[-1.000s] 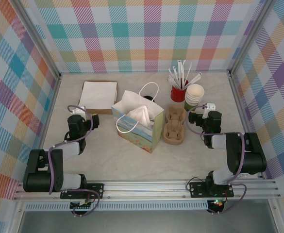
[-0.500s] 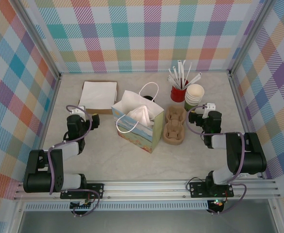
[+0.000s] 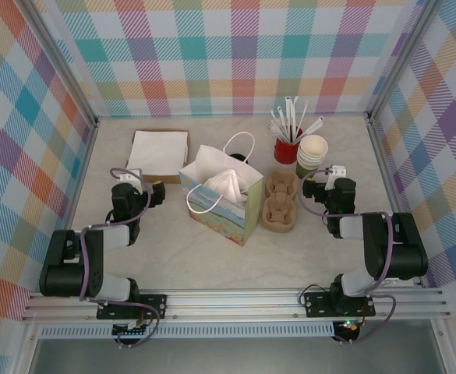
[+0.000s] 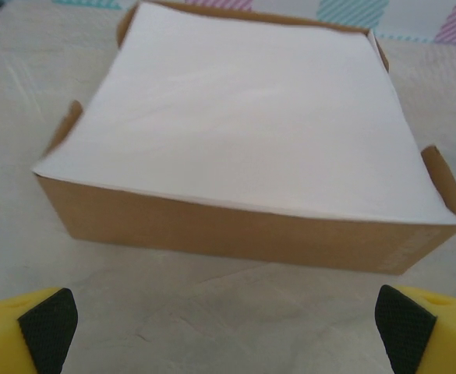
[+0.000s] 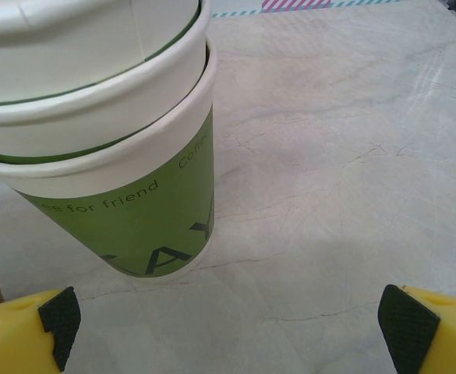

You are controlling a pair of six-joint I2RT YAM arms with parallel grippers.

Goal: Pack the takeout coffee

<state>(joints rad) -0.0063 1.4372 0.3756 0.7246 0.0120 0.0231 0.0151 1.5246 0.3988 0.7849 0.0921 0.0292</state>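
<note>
Your left gripper [image 4: 228, 326] has its fingers spread wide: in the left wrist view the two yellow tips with black pads [image 4: 48, 326] sit at the bottom corners, with bare table between them and nothing held. Straight ahead of it, at 12 o'clock, is the brown cardboard box with a flat white top [image 4: 243, 117]. The box is near the fingers but not touching them.

Your right gripper [image 5: 231, 327] is spread just as wide, and its pads [image 5: 60, 315] are also empty. The stack of green paper cups [image 5: 134, 210] stands upright on the table at about 11 o'clock from that gripper, close ahead and clear of both fingers. White rims are nested one inside another above the green wall of the bottom cup.

From above, the stack sits at roughly 2 o'clock from the middle of the table [image 3: 181, 249], with the cream inside of the top cup facing up. The red cup of white straws [image 3: 288, 148] is just beside it at its 10 o'clock. The brown cup carrier [image 3: 281, 202] lies at the stack's 7 o'clock, and at the carrier's 9 o'clock, right against it, is the printed gift bag [image 3: 216, 210], open at the top with white tissue and cord handles showing.
</note>
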